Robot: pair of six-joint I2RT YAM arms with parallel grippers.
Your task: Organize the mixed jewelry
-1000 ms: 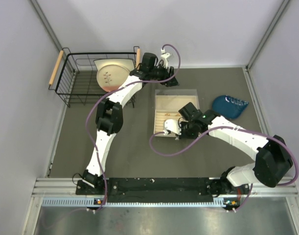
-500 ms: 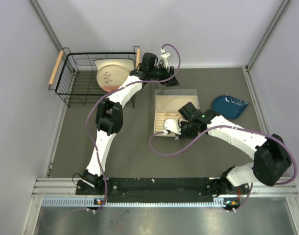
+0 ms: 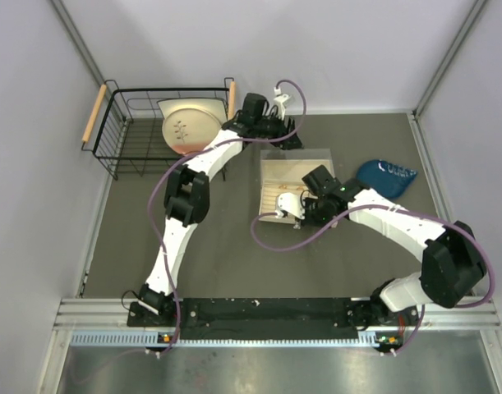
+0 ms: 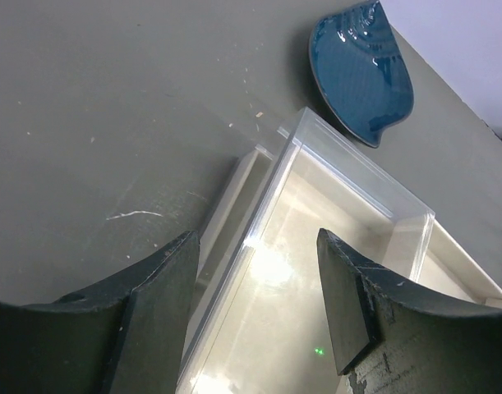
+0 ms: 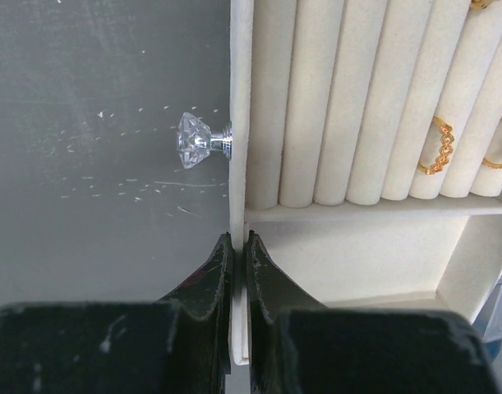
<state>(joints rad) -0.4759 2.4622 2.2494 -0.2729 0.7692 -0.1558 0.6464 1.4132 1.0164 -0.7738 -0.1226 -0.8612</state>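
Grey tabletop [image 3: 218,238]: the right gripper [image 5: 240,238] is clenched on the drawer [image 5: 240,123] front wall, and the left gripper [image 4: 255,238] gapes astride the clear case [image 4: 349,189]. Drawer-handling step, it seems. Next calls for a straight slide with the gold rings [image 5: 438,148] kept seated.

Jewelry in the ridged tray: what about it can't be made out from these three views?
Right wrist: one gold ring is clear, but others are cut off by the right and top edges, so there is no count.
Top external: a couple of pieces show only as small specks, and the right arm covers part of the ridged tray.
Left wrist: the ridged tray is out of view.
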